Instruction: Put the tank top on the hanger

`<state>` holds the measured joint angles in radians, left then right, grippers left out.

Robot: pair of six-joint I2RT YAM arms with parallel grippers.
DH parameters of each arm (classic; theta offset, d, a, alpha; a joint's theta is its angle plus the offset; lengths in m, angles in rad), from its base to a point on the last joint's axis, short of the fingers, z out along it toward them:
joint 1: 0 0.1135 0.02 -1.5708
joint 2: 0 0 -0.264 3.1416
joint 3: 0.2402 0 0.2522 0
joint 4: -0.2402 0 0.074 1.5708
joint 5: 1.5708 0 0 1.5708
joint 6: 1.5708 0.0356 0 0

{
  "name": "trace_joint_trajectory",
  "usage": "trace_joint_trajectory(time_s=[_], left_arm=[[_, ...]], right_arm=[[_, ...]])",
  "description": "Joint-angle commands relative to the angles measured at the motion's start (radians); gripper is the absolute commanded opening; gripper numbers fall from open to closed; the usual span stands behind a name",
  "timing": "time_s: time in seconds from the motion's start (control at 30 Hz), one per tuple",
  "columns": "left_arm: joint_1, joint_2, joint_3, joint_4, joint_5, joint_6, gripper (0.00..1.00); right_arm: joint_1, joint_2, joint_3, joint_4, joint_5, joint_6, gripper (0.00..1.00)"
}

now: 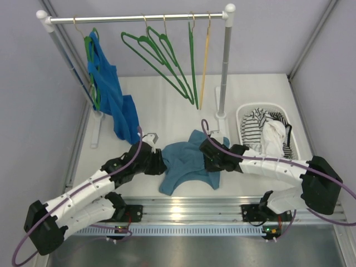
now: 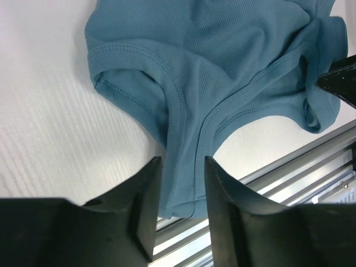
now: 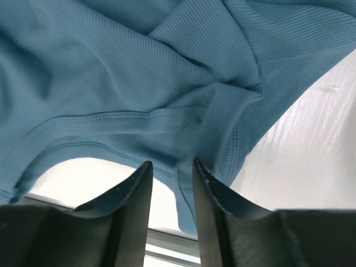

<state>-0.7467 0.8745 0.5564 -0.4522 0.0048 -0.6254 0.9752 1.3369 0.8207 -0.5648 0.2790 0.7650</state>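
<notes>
The teal-blue tank top [image 1: 186, 161] lies crumpled on the white table between my two grippers. My left gripper [image 1: 158, 162] is at its left edge. In the left wrist view the gripper [image 2: 182, 161] is open, with a shoulder strap of the top [image 2: 222, 61] lying between the fingers. My right gripper [image 1: 208, 154] is at the top's right edge. In the right wrist view it [image 3: 171, 164] is open, with a strap of the top [image 3: 111, 72] between the fingers. Several dark-green hangers [image 1: 158, 55] hang on the rail at the back, far from both grippers.
The clothes rail [image 1: 139, 18] stands on two posts at the back. A royal-blue garment [image 1: 111, 94] hangs on it at the left, a yellow hanger [image 1: 206, 61] at the right. A white basket [image 1: 240, 114] with striped cloth [image 1: 253, 130] stands at the right. An aluminium rail [image 1: 183, 208] runs along the near edge.
</notes>
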Motion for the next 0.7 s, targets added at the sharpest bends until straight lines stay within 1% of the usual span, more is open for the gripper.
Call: trace_joint_trajectory(time_s=[0.0, 0.03, 0.1, 0.2, 0.3, 0.33, 0.4, 0.43, 0.5, 0.53, 0.57, 0.6, 0.63, 0.67], left_arm=[[0.006, -0.037, 0.059, -0.042, -0.042, 0.001, 0.43], [0.006, -0.045, 0.077, -0.051, -0.048, -0.002, 0.47], [0.006, -0.049, 0.1, -0.074, -0.048, 0.001, 0.48], [0.004, -0.065, 0.158, -0.1, -0.06, 0.015, 0.52], [0.004, -0.066, 0.25, -0.123, -0.103, 0.041, 0.54], [0.006, -0.062, 0.31, -0.138, -0.115, 0.05, 0.55], [0.006, -0.039, 0.381, -0.151, -0.16, 0.07, 0.56], [0.006, -0.028, 0.457, -0.154, -0.178, 0.076, 0.56], [0.006, 0.007, 0.537, -0.16, -0.251, 0.095, 0.58], [0.006, 0.021, 0.612, -0.16, -0.278, 0.101, 0.58], [0.006, 0.032, 0.649, -0.148, -0.304, 0.118, 0.58], [0.007, 0.059, 0.684, -0.138, -0.363, 0.128, 0.59], [0.007, 0.075, 0.753, -0.128, -0.391, 0.136, 0.61], [0.007, 0.089, 0.789, -0.102, -0.423, 0.159, 0.64]], right_arm=[[0.022, -0.057, 0.044, 0.009, 0.015, 0.019, 0.37], [0.022, -0.062, 0.046, 0.006, 0.014, 0.02, 0.39], [0.022, -0.077, 0.049, -0.003, 0.019, 0.022, 0.41], [0.023, -0.102, 0.057, -0.03, 0.029, 0.025, 0.41], [0.025, -0.142, 0.06, -0.056, 0.043, 0.031, 0.42], [0.025, -0.154, 0.057, -0.063, 0.043, 0.033, 0.42], [0.025, -0.185, 0.055, -0.075, 0.055, 0.034, 0.43], [0.025, -0.192, 0.054, -0.09, 0.058, 0.034, 0.43], [0.025, -0.217, 0.054, -0.104, 0.069, 0.036, 0.43], [0.025, -0.225, 0.051, -0.113, 0.071, 0.036, 0.43], [0.025, -0.232, 0.049, -0.118, 0.075, 0.036, 0.43], [0.023, -0.249, 0.048, -0.121, 0.075, 0.036, 0.43], [0.025, -0.255, 0.046, -0.127, 0.078, 0.036, 0.43], [0.025, -0.268, 0.044, -0.133, 0.077, 0.036, 0.43]])
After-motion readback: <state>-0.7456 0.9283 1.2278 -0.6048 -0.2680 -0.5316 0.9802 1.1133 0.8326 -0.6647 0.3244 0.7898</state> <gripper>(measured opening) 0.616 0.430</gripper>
